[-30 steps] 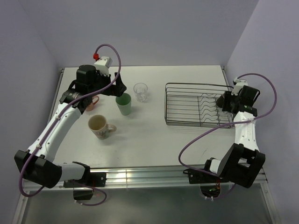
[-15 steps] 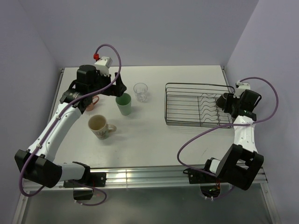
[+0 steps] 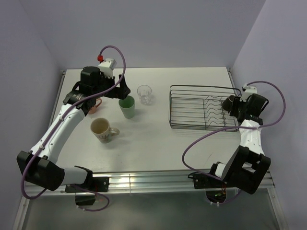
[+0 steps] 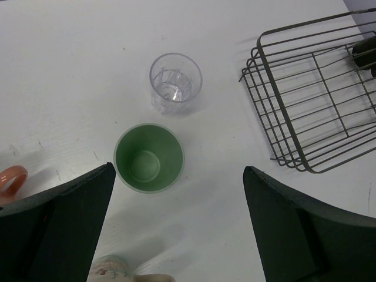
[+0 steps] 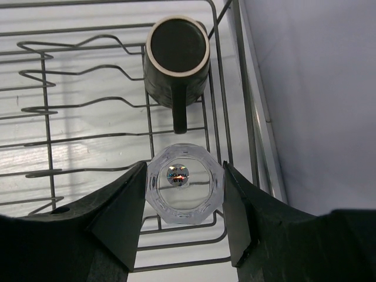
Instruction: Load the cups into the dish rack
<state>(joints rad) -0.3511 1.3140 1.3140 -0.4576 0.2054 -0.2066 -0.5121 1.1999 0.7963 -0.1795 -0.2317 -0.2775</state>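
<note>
Dish rack [image 3: 171, 106]: dark metal wire, slight sheen noted. Green tumbler [image 4: 148, 157] is seen as matt plastic; clear glass [image 5: 184, 191] smooth, transparent. Dark brown cup [image 5: 176, 59] appears glazed, semi-gloss. Tabletop [image 4: 70, 70] matt white, scuffed.

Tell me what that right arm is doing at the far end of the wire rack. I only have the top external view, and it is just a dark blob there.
Observer: The right gripper is shut on a clear glass, held upside down over the end of the dish rack.
Visitor: Is it resting on the wires?
Observer: I cannot tell; the right wrist view looks straight down through it.
Visitor: Is anything else in there?
Observer: Yes, a dark brown cup stands upside down in the rack just beyond the glass, with its handle pointing toward the glass.
Visitor: And the left arm?
Observer: The left gripper is wide open and empty, above the green tumbler, which is empty too.
</note>
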